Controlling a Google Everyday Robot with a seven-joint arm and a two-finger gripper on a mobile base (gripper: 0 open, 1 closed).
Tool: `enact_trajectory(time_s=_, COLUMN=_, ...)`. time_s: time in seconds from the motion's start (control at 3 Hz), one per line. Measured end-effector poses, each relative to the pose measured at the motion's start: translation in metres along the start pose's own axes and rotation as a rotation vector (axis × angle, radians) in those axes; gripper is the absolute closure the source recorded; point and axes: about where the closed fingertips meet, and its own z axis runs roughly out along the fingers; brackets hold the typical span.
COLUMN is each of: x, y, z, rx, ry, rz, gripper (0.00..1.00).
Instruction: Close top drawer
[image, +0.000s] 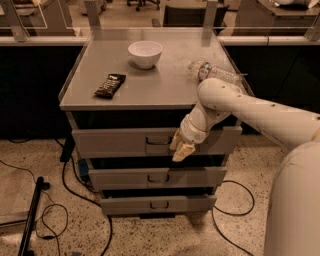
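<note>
1. Here, the gripper (181, 147) is pressed against the front of the top drawer (115, 142), just to the right of the small loop handle (159, 145).
2. It is likely put there because a push close to the middle should send the drawer straight in, not crooked. The handle is not needed for a push.
3. The gripper is about half open.
4. The top drawer is found right under the cabinet top (165, 95). A dark gap is seen above its front, so it is judged to be nearly in but not yet fully shut.
5. Below the gripper, the middle drawer (120, 178) and the bottom drawer (125, 205) are seen, each with a narrower front.
6. Above and behind the gripper, a white bowl (145, 53), a flat black thing (110, 85) and a lying bottle (212, 71) are left on the cabinet top. The bottle is close to the bend of the arm (250, 110).
7. Part of the drawer front to the right of the gripper is covered by the arm. The inside of the drawer cannot be seen. The robot's body is cut off at the right edge.
</note>
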Motion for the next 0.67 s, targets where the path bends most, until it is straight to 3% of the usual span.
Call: enact_trajectory(time_s=0.67, x=0.0000, y=0.0000, z=0.0001, rx=0.000, ry=0.000, rz=0.000, gripper=0.07)
